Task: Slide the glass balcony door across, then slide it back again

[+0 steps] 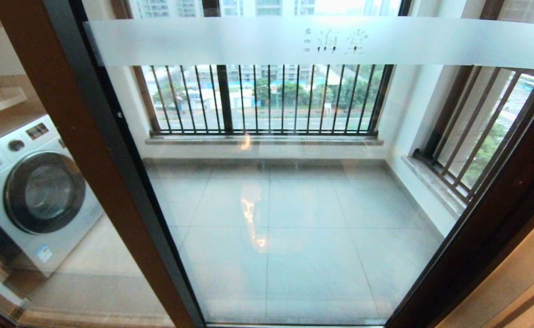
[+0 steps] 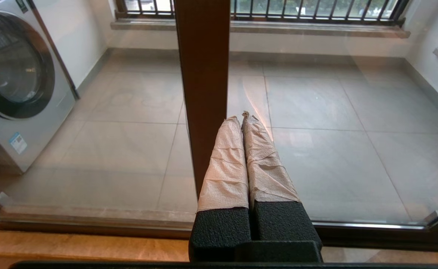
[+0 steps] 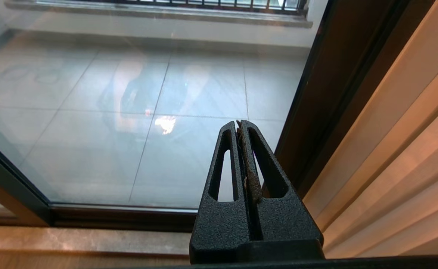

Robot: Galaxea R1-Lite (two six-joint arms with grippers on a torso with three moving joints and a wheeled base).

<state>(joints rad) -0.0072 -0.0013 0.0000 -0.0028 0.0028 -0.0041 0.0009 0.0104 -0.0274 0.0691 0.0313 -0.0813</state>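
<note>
Brown-framed glass balcony door with frosted white band (image 1: 294, 182) stands across the opening. Left gripper (image 2: 241, 116), paper-wrapped fingers pressed together, faces its brown stile. Right gripper (image 3: 238, 123), fingers pressed together, holds nothing near the door's right frame.

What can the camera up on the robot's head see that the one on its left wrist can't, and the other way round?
Only the head view shows the frosted band with Chinese characters across the glass balcony door, and the side railing at the right. Only the left wrist view shows the left hand, its paper-wrapped fingers shut together, in front of the door's brown frame. Both show the washing machine, the tiled balcony floor and the barred back window.
</note>
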